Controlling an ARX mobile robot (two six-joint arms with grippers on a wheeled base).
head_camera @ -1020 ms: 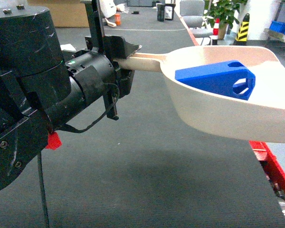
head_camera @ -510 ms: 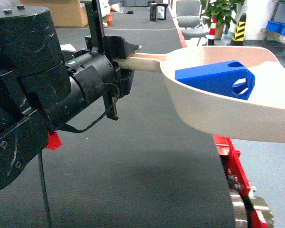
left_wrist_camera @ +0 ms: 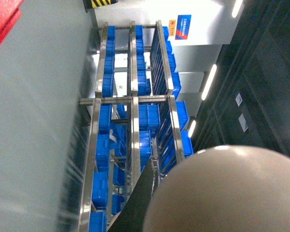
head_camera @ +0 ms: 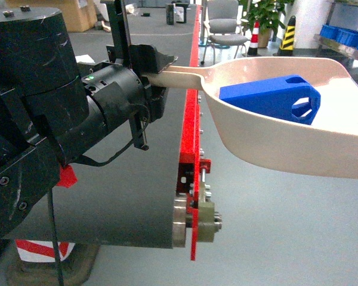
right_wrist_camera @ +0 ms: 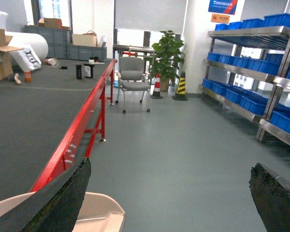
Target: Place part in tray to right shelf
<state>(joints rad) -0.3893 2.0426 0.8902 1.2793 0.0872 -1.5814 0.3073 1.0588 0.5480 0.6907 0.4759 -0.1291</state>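
Part, blue, lying in tray; left gripper jaws clamped on handle, right jaws apart; view has swung past conveyor surface, shelf now nearing.

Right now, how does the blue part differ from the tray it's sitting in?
The part is bright blue, the tray cream. The part is a small angular block with round holes; the tray is a far larger curved scoop with a handle. The part lies loose inside; the tray is held aloft. Both look plastic.

left gripper: clamped on tray handle, arm level | right gripper: jaws apart, empty
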